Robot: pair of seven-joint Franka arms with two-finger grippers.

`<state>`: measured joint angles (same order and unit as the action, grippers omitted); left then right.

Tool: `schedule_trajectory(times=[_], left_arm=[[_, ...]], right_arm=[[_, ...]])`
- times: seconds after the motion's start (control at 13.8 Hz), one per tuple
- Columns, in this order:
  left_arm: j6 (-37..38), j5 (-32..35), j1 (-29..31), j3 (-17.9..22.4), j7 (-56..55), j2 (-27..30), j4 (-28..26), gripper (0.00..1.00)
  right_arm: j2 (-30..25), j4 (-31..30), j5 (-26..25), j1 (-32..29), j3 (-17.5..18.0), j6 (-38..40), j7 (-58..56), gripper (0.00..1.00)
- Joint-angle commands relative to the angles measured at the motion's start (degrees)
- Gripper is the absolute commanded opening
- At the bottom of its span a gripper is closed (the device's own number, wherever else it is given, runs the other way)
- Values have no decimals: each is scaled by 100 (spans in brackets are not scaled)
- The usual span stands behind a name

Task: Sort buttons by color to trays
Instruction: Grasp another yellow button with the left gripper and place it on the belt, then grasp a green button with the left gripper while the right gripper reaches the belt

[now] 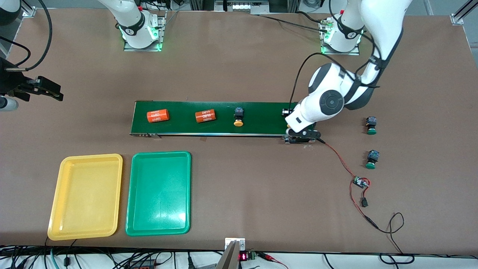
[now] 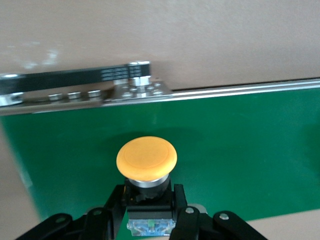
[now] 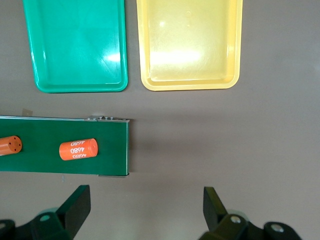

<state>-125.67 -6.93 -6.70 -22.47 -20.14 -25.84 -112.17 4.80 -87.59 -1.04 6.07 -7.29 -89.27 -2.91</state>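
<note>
Yellow button (image 2: 146,160): round orange-yellow cap, black body, held between left gripper (image 2: 148,210) fingers, over conveyor belt (image 1: 224,117) end nearest left arm.

Second yellow button (image 1: 238,117): lies on belt near middle, cap toward front camera.

Two green buttons on desk, toward left arm's end, well apart from belt: one (image 1: 371,125) farther from front camera, other (image 1: 372,159) nearer, both caps toward camera.

Yellow tray (image 1: 56,209) and green tray (image 1: 132,216): shallow, rounded corners, side by side, nearer front camera than belt, toward right arm's end; yellow one outermost.
</note>
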Motion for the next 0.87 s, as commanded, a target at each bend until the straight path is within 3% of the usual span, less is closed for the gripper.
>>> schedule_trajectory(times=[0.0,0.22,0.36,0.58,0.8], left_arm=[[-36,-55,-15,-47,-43,-80,142,100],[156,-2,89,-56,-34,201,195,100],[926,16,273,49,-34,412,457,100],[2027,1066,380,532,53,431,854,100],[2021,1929,424,971,289,334,845,100]], right_arm=[[-14,58,34,-10,17,58,-52,100],[-32,49,68,-36,17,85,-52,100],[-14,49,33,-10,17,85,-17,100],[-5,49,42,-18,17,76,-52,100],[48,49,77,-27,17,76,44,100]])
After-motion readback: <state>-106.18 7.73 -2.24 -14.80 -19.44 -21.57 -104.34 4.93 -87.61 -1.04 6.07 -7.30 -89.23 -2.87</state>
